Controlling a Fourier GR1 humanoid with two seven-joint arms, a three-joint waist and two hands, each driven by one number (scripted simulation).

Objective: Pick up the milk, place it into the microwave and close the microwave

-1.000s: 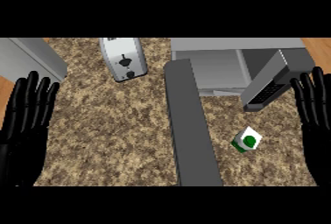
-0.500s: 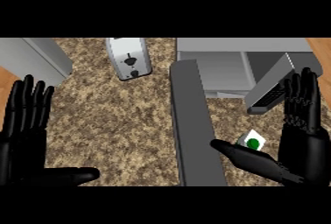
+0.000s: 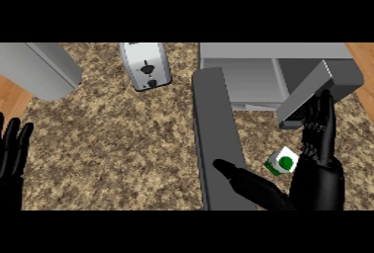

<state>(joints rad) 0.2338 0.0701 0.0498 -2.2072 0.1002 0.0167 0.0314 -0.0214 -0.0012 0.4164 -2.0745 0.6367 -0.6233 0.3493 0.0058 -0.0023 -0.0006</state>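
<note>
Milk carton (image 3: pixel 283 162) sits on the counter (image 3: pixel 124 143) at lower right of the frame, just right of the open microwave door (image 3: pixel 217 138), below the microwave (image 3: pixel 274 74) cavity. My right hand (image 3: pixel 315 173) is the near one: open, fingers straight and pointing up-frame, thumb (image 3: pixel 245 180) splayed out to the lower left. The carton lies in the gap between thumb and fingers, just left of the fingers, seemingly touching or nearly so; contact I can't tell. Carton looks tilted, its long axis running roughly lower left to upper right, green spot facing up. So I judge the next move is a curl around it, nothing grasped yet. My left hand (image 3: pixel 13 148) rests open at the left edge, well apart from the milk, no use here. A toaster (image 3: pixel 146 64) stands at upper centre, out of the way.
</note>
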